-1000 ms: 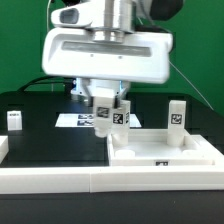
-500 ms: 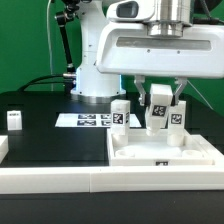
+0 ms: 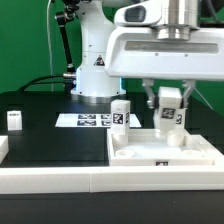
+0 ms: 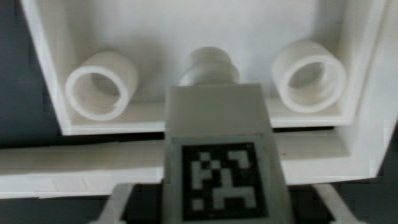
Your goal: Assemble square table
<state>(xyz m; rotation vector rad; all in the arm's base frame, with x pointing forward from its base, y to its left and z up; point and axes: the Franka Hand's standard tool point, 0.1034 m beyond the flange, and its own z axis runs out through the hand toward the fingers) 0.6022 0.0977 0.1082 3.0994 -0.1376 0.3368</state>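
Gripper (image 3: 170, 103) clamped on a leg (image 3: 171, 116), hanging over the top (image 3: 165, 153) at the table's (image 3: 60, 140) near edge, exterior view's right; leg-fitting step, next move likely needs peg (image 4: 208, 68) lined with a socket (image 4: 100, 86).
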